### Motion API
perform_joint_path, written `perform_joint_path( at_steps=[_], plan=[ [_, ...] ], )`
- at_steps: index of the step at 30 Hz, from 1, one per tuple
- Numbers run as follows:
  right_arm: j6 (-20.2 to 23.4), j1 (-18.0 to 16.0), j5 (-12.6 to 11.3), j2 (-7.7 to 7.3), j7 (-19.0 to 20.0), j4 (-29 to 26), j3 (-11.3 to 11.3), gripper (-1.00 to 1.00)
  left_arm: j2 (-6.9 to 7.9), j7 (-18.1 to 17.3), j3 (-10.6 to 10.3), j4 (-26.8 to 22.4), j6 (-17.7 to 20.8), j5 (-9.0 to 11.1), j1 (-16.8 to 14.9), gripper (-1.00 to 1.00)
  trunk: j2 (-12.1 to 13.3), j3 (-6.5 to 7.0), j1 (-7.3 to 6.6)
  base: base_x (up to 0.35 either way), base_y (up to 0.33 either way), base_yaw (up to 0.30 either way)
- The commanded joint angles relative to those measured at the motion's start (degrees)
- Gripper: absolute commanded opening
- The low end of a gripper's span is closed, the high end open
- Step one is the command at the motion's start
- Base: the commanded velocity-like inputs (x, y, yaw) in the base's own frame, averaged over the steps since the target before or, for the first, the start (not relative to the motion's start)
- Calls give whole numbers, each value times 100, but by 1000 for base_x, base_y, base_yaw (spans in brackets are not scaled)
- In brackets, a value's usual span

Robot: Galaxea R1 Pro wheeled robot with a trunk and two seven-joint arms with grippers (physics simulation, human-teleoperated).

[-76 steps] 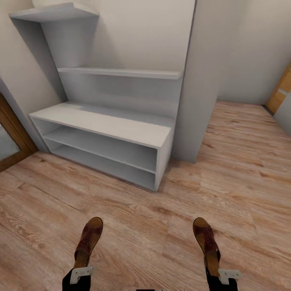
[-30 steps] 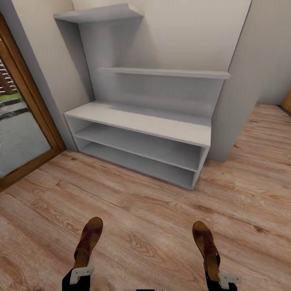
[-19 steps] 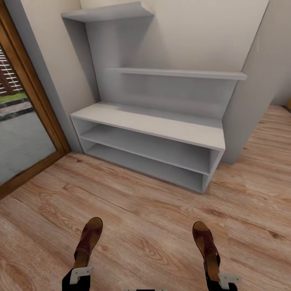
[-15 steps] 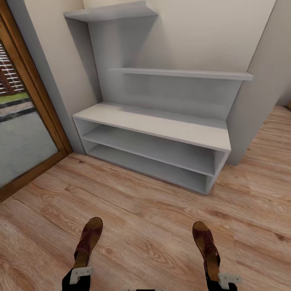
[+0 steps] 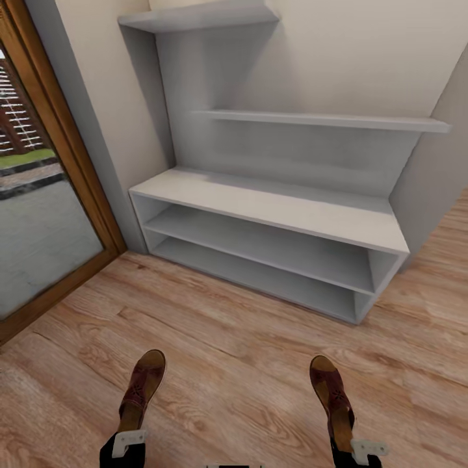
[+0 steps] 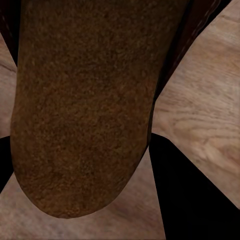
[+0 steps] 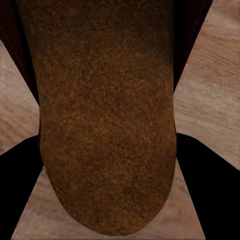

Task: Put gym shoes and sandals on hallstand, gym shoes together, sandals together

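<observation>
Head view, both arms low at frame bottom, approx. symmetric, pointing fwd. Left hand [image 5: 130,437]: closed on heel end of 1 sandal [image 5: 143,387], toe fwd, held above floor. Right hand [image 5: 348,441]: closed on heel end of 2nd sandal [image 5: 330,391], toe fwd. Wrist views: dark fingers [image 6: 192,195] flank each sole.

A wood-framed glass door [image 5: 45,214] stands at the left, a cream wall [image 5: 364,58] runs right of that door, and beyond the glass lie what looks like pavement [image 5: 32,240], a grass strip [image 5: 23,159] and slatted fencing [image 5: 16,127].
</observation>
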Motion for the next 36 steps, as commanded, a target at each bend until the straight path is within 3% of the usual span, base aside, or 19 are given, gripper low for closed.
perform_joint_path(
  at_steps=[1,36],
  plan=[
    [-21,-4,61,3,-3,2,-42,-100,-2,0,16,6,-18,-44,-2,-100,-1,-4,1,225,288,0],
    [-19,-4,59,-4,6,1,-48,-100,1,0,16,6,-18,-44,-3,-100,-1,-4,1,228,284,-6]
  ],
)
